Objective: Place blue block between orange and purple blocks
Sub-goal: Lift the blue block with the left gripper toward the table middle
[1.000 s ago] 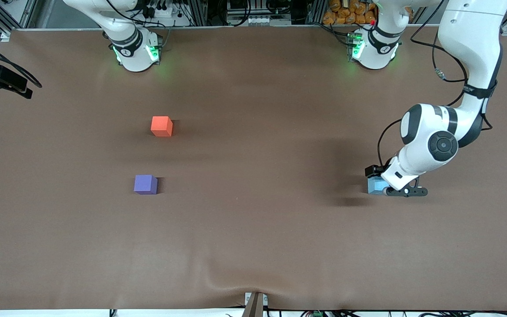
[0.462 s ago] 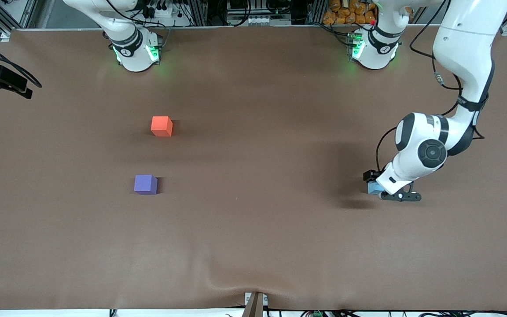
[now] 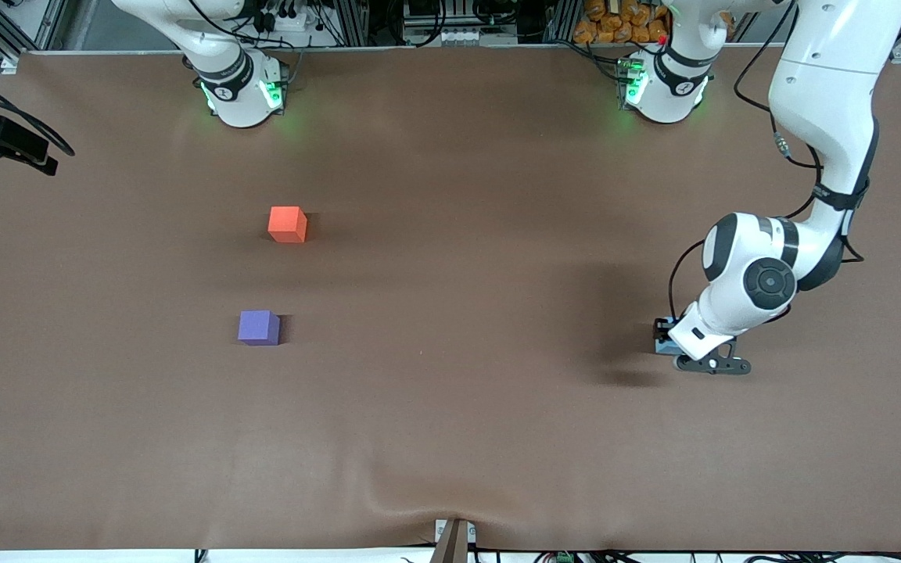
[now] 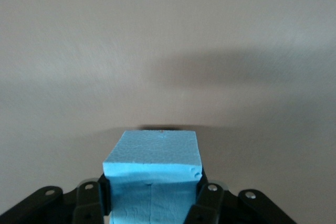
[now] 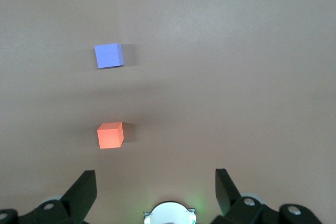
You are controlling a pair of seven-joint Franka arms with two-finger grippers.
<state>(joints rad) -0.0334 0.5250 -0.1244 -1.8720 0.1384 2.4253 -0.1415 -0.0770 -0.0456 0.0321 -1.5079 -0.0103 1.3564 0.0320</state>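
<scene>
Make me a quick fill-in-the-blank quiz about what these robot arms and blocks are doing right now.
1. The left gripper is shut on the ___ block.
2. The orange block lies farther from the front camera than the ___ block.
3. The right gripper, waiting above the table, has its fingers ___.

Missing words: blue; purple; open

The small sky-blue matte foam cube (image 4: 152, 166) sits squarely between the two black fingers (image 4: 92, 200) of the left tool (image 3: 673, 348), which press against its opposite sides, toward the left arm's end of the brown counter (image 3: 450, 407); only a sliver of it shows in the front view. The small orange-red matte cube (image 3: 288, 224) and the small violet-purple matte cube (image 3: 258, 327) rest flat toward the right arm's end, well apart, the purple one nearer the front camera.
</scene>
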